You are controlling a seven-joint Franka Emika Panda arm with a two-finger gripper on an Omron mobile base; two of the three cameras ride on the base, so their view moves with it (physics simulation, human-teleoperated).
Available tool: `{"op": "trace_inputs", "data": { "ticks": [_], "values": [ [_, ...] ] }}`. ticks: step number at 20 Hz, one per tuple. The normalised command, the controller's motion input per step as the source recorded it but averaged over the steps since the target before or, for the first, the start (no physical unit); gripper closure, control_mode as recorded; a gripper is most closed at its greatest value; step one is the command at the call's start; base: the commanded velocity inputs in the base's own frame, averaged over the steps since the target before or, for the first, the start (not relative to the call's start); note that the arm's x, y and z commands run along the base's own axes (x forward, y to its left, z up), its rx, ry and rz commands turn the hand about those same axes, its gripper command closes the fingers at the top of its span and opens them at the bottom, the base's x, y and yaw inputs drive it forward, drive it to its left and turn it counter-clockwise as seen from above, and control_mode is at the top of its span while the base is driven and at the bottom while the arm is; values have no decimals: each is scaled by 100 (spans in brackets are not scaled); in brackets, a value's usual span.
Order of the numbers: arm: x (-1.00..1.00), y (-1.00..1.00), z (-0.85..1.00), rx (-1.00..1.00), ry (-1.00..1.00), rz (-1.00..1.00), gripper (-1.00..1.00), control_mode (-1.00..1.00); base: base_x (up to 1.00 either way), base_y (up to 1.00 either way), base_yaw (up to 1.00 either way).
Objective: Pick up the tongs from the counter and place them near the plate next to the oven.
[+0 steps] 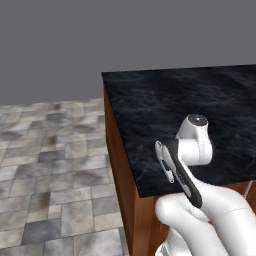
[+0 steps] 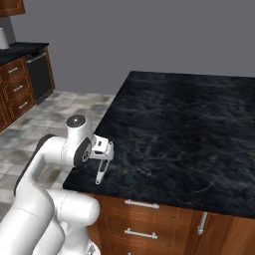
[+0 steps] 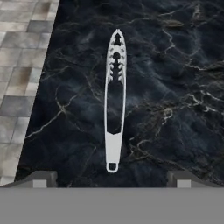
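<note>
Because the tongs (image 3: 114, 100) lie flat on the tabletop (image 3: 175, 87), lengthwise between the spread fingers of the empty end effector (image 3: 113, 179), a shallow descent could let them slip free.

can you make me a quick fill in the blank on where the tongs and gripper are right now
1. The tongs lie flat on the black marbled ____.
2. The gripper's jaws stand ____, one to each side of the tongs' near end.
3. Beyond the counter edge the floor is grey ____.

Missing words: counter; open; tile
</note>
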Motion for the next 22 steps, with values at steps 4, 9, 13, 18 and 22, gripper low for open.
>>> {"op": "trace_inputs", "data": {
  "ticks": [4, 9, 13, 18, 22],
  "values": [
    [0, 0, -40, 0, 2, -5, -100, -100, 0, 0, 0],
    [0, -2, -34, 0, 1, -4, -100, -100, 0, 0, 0],
    [11, -2, -28, 0, 0, -1, -100, -100, 0, 0, 0],
    [18, 0, -28, 0, 0, 0, -100, -100, 0, 0, 0],
    [31, 0, -38, 0, 1, 0, -100, -100, 0, 0, 0]
  ]
}}
